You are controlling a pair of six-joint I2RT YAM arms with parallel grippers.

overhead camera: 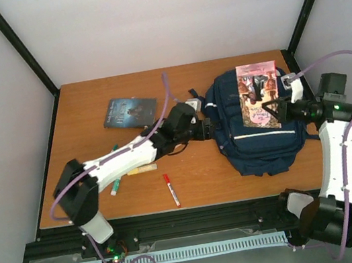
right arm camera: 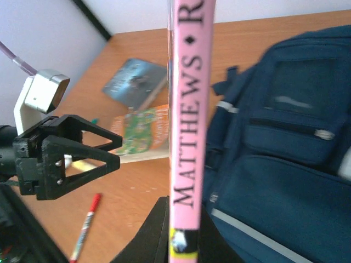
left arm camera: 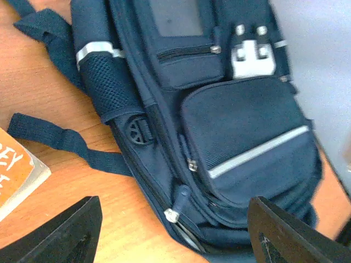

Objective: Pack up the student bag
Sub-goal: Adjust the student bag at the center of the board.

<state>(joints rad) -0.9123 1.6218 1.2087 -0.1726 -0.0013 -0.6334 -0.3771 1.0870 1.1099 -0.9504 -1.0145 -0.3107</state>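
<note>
— Where is the student bag [overhead camera: 258, 132]?
— It lies flat on the right half of the wooden table [overhead camera: 82, 101], front pockets facing up.
— And your 2 pincers?
— My right pincer [overhead camera: 270, 109] pinches a pink paperback [overhead camera: 258, 88] over the bag's far end. My left pincer [overhead camera: 208, 128] is spread wide at the bag's left edge, holding nothing. A dark book [overhead camera: 129, 111] lies well left.

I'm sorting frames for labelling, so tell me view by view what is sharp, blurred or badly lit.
Top external: even, soft light, faint shadows; student bag and pink book fairly crisp. Left wrist: the student bag is slightly smeared, its stitching soft. Right wrist: on the pink book the spine lettering reads clearly, while the student bag and the dark book behind are out of focus.
</note>
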